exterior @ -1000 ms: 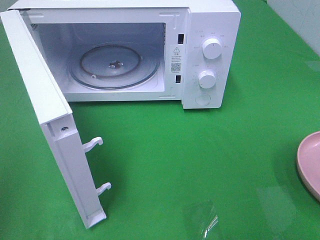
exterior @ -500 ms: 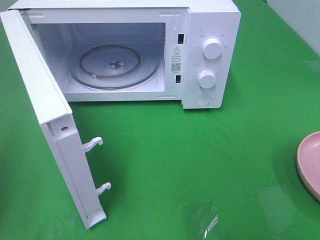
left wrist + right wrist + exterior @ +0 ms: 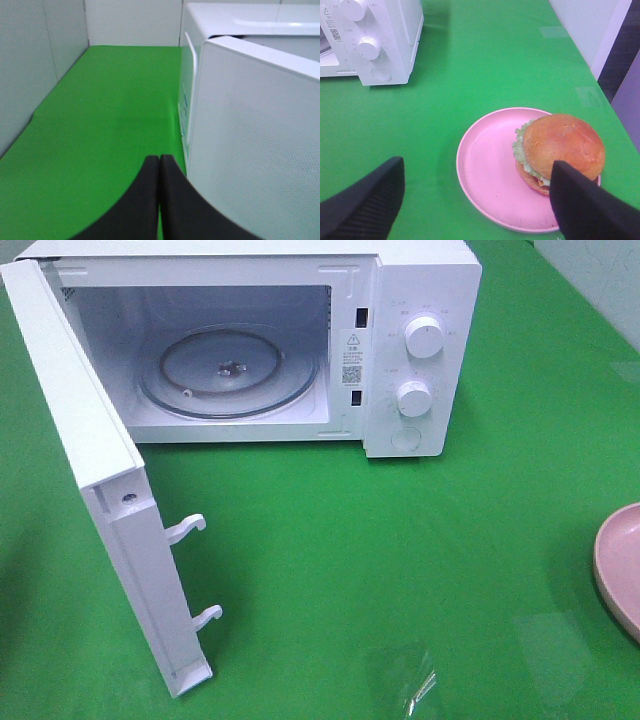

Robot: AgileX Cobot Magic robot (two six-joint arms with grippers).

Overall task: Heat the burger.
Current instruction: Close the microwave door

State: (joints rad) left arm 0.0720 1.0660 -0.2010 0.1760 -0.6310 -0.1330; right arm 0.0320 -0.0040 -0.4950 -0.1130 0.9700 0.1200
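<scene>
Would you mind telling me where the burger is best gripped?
Grip the burger from above, across its bun sides. It sits upright, stacked, on the plate, off-centre toward one rim, so the open right fingers can straddle it.

White microwave [image 3: 420,300], green tablecloth [image 3: 330,540], pink plate [image 3: 490,170], golden-brown burger [image 3: 562,145], green lettuce

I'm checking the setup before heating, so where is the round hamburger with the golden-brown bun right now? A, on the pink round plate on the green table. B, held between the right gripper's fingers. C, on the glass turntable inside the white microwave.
A: the round hamburger with the golden-brown bun sits on the pink round plate, and the glass turntable is bare.
</scene>
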